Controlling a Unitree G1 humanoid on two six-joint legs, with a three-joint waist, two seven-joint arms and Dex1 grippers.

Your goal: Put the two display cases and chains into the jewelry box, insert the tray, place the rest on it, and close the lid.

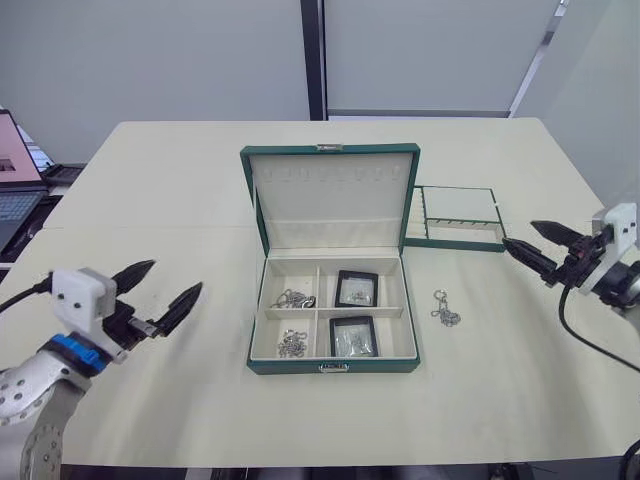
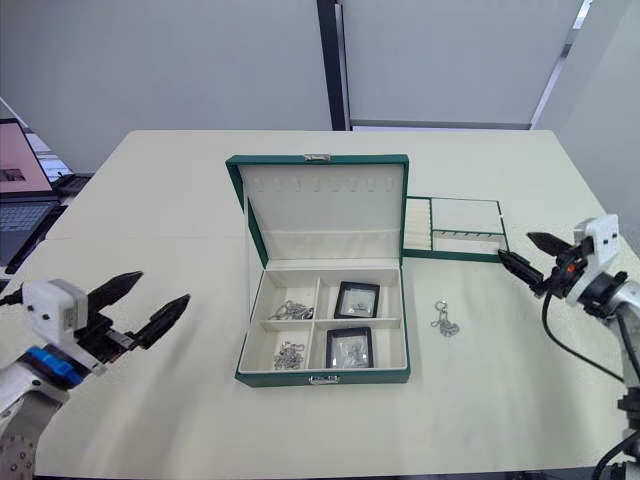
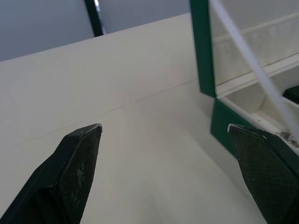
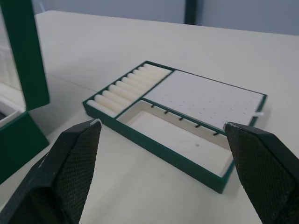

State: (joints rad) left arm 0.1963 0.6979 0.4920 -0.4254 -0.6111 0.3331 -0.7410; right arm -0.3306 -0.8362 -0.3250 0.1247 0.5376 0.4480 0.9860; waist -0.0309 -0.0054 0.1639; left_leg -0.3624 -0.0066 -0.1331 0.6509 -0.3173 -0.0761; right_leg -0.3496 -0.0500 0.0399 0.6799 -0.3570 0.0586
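Left end effector point(image 1: 162, 281) wide apart, empty; right end effector point(image 1: 529, 239) apart, empty, facing tray point(image 4: 177, 116).

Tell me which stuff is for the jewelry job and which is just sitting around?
For the job: jewelry box with lid open, two display cases and chains inside, tray, loose chain on the table.

Just around: laptop.
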